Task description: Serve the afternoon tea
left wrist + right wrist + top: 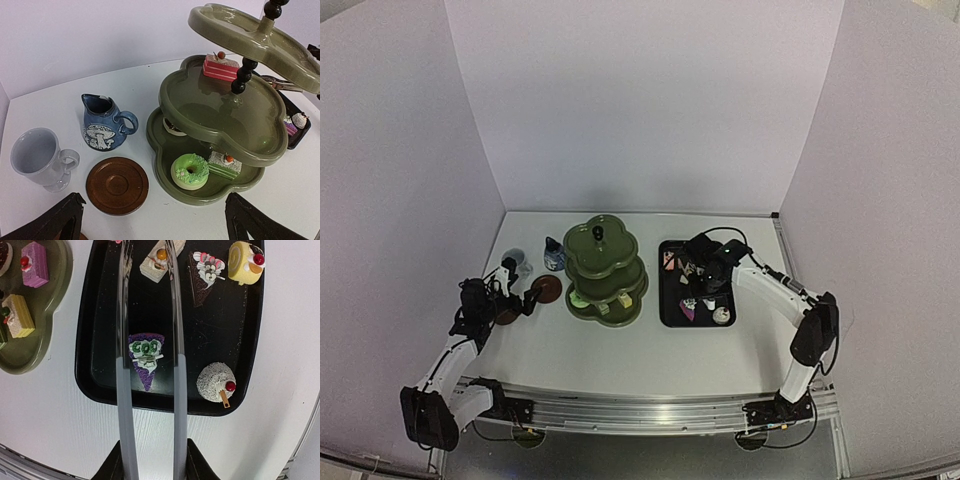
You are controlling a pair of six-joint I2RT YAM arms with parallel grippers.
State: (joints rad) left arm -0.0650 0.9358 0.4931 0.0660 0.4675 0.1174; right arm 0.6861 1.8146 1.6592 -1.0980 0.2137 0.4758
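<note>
The dark green three-tier stand [602,270] stands mid-table with several tiny cakes on it, among them a green donut [190,171], a green slice [225,164] and a pink slice [220,67]. Left of it are the white mug [37,155], the blue-and-white pot [102,125] and a brown coaster [117,185]. My left gripper [152,220] hovers open and empty, just short of the coaster and the stand's rim. My right gripper [152,460] is shut on the metal tongs [175,340]. Their spread arms reach over a purple wedge [145,357] to a cream slice [160,260].
The black tray [100,340] right of the stand also holds a chocolate wedge [204,272], a yellow roll [245,260] and a white dome cake [216,381]. The stand's lowest tier [45,315] lies close to the tray's left edge. White walls enclose the table.
</note>
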